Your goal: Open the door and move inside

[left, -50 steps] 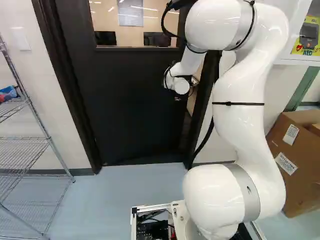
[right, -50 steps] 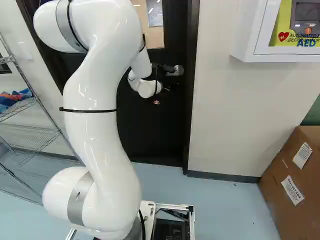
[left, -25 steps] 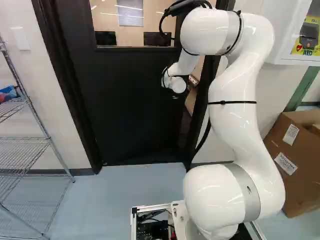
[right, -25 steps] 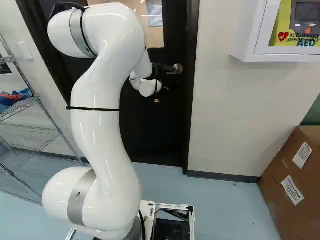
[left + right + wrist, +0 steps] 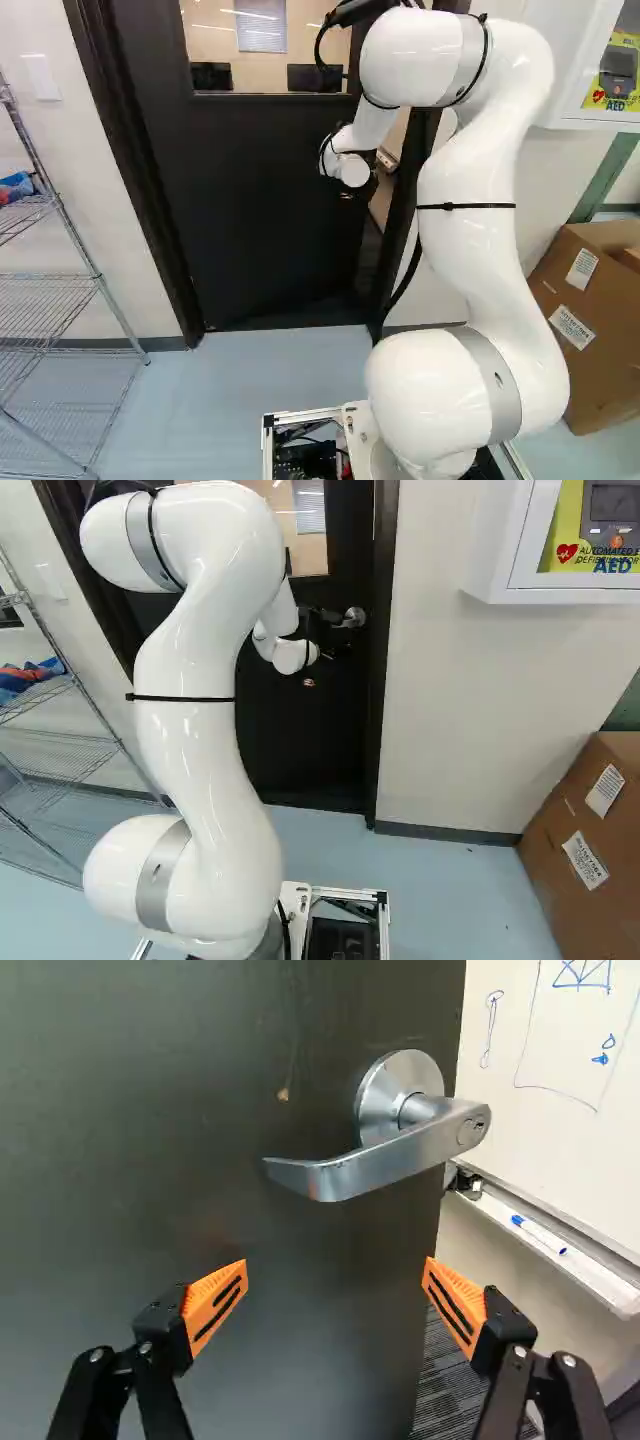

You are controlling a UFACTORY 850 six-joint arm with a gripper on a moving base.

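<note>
Right, gripper (image 5: pixel 318 668) stood wide open, orange pads (image 5: pixel 215 1305) well apart, nothing held between them. Metal lever handle (image 5: pixel 375 1168) sat ahead, clear of both fingers, fixed on dark door (image 5: pixel 270 210). Door stood ajar, gap showing along handle side. Past its edge came whiteboard (image 5: pixel 560 1050) with blue drawings, marker (image 5: pixel 540 1234) lying on ledge (image 5: pixel 600 1280) below. Wire shelving (image 5: pixel 78 225) stood at left of left base view, cardboard box (image 5: pixel 560 880) at right of right base view.
</note>
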